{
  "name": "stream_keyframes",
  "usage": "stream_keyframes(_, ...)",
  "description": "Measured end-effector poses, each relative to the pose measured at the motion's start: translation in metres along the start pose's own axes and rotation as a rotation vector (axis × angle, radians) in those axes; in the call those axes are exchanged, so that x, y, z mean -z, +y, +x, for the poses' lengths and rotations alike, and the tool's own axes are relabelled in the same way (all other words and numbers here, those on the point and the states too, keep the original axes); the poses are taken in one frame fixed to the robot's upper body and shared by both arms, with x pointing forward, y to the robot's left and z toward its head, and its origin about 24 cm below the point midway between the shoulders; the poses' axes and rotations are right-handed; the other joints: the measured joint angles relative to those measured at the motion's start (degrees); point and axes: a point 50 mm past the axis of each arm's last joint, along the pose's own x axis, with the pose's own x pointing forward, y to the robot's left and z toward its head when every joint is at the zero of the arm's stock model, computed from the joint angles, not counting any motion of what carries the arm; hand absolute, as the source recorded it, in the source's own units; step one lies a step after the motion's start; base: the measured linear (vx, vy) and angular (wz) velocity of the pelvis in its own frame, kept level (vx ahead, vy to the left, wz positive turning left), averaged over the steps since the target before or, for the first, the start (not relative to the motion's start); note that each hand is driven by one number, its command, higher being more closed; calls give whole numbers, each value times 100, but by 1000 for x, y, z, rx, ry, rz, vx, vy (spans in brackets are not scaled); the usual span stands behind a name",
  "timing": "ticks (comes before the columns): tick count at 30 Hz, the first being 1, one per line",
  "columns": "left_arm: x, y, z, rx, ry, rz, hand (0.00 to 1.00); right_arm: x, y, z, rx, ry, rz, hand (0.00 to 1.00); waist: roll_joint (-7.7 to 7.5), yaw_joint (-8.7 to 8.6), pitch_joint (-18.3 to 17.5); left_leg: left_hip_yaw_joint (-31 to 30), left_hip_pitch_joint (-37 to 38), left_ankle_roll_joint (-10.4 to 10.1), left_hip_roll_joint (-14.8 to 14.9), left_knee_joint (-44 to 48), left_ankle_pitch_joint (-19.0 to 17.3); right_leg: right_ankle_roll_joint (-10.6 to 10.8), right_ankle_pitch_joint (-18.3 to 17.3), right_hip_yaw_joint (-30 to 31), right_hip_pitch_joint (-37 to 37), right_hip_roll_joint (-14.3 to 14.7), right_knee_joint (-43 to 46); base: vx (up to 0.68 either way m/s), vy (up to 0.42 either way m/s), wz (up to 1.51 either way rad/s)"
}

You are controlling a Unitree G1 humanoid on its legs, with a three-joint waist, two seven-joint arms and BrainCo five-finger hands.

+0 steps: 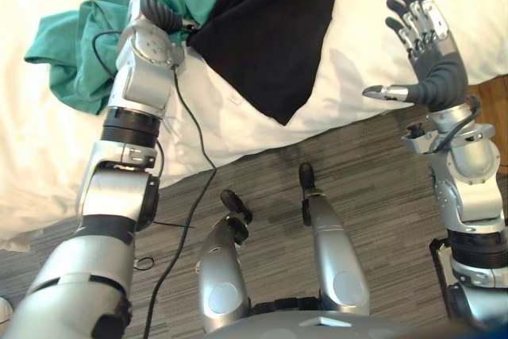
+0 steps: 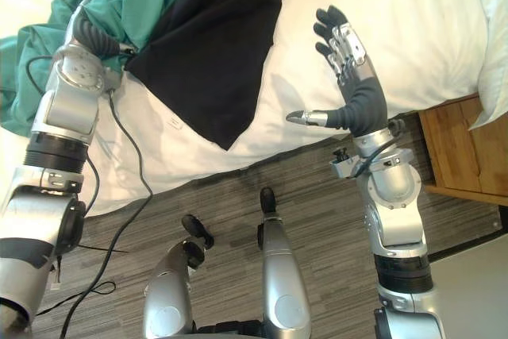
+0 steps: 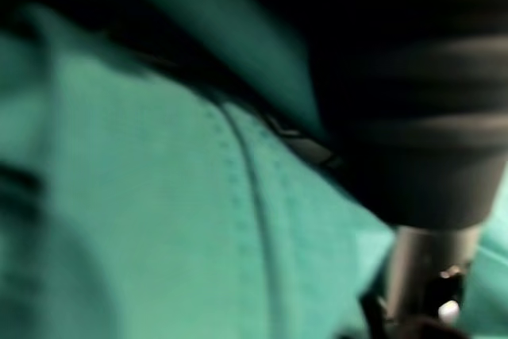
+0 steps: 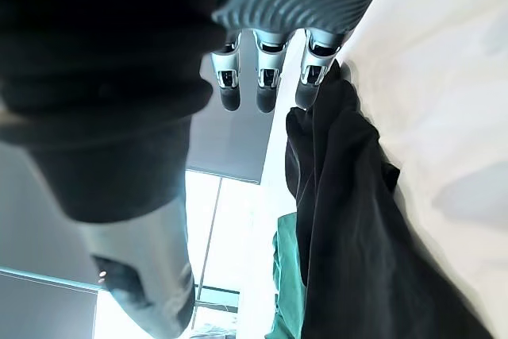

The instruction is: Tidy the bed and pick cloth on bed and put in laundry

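Right robot hand [image 2: 350, 71] is spread wide, empty, over the bed [image 1: 357, 5] edge. Left robot hand [image 1: 159, 12] is buried in teal cloth [image 1: 71, 61]; its grip cannot be told.

The bed [image 1: 365, 29] is covered in white bedding, rumpled near its edge. A crumpled teal cloth [image 1: 67, 53] lies on it toward the left. A black cloth [image 1: 262, 37] is spread flat beside the teal one and touches it, one pointed corner reaching toward the bed's near edge. Below the bed runs a grey plank-patterned floor [image 1: 373, 188], where a wooden nightstand [image 2: 456, 148] stands at the right.
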Motion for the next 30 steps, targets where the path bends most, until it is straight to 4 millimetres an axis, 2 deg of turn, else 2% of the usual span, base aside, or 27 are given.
stream_keyframes(2,4,7,1,16,13,53,100,0,1,0,-22,-1,-2,0,47,-19,-11,17,-25,12,-30,-10,10,-1,-5,3,-78,-23,64,-54,-62,-3)
stream_keyframes(4,11,5,0,44,40,73,100,-1,1,1,-37,-2,-20,0,139,-40,-61,43,1,22,-85,-30,17,2,-15,20,-128,-63,155,-25,-31,-6)
stream_keyframes(6,20,-3,-2,78,54,56,100,-4,1,3,-52,-17,-52,0,232,-45,-113,58,52,49,-146,-94,37,3,-15,31,-129,-104,185,-7,-17,1)
stream_keyframes(8,33,-17,-5,146,40,-15,100,-17,4,6,-86,-75,-119,0,354,-44,-183,60,114,102,-264,-229,119,29,-35,10,-119,-200,232,-8,-30,11)
stream_keyframes(12,59,-44,-21,254,-29,-179,100,-34,8,12,-127,-150,-249,0,456,-27,-267,-100,251,132,-377,-331,180,64,-142,-161,89,-344,269,-4,-57,25)
stream_keyframes(14,73,-66,-42,330,-84,-264,100,-43,12,14,-182,-171,-342,0,472,31,-337,-264,291,147,-450,-388,212,52,-234,-322,210,-452,318,4,-60,39)
stream_keyframes(17,87,-84,-72,467,-144,-367,100,-42,15,15,-202,-137,-467,0,482,157,-388,-501,267,151,-498,-404,252,50,-322,-573,334,-565,348,17,-78,42)
stream_keyframes(20,113,-102,-113,609,-149,-506,100,-39,10,19,-125,-107,-618,0,499,408,-501,-753,163,146,-512,-419,301,3,-383,-853,408,-636,354,41,-77,41)
stream_keyframes(22,127,-112,-132,667,-117,-563,100,-37,6,28,-100,-99,-675,0,501,464,-502,-873,154,147,-538,-421,315,10,-443,-983,483,-692,378,47,-54,37)
stream_keyframes(24,156,-132,-167,790,5,-618,100,-37,-6,46,-48,-83,-764,0,502,610,-502,-1068,77,143,-574,-421,353,-12,-497,-1162,526,-759,406,27,-54,42)
stream_keyframes(25,165,-138,-177,822,49,-636,100,-37,-10,49,-32,-78,-781,0,502,635,-502,-1143,18,140,-581,-424,374,-13,-498,-1235,523,-769,396,22,-63,52)
stream_keyframes(27,199,-157,-219,922,235,-689,100,-34,-31,62,15,-19,-849,0,498,814,-500,-1405,-207,129,-607,-544,527,-17,-498,-1512,481,-794,327,20,-51,62)
stream_keyframes(28,205,-159,-228,936,268,-701,100,-32,-38,66,28,4,-869,0,497,877,-499,-1476,-248,129,-618,-590,574,-18,-497,-1584,465,-805,316,24,-48,57)
stream_keyframes(30,217,-165,-252,979,343,-741,100,-18,-65,77,87,136,-927,0,495,1143,-497,-1694,-365,102,-645,-745,749,-30,-489,-1765,449,-820,301,22,-81,51)
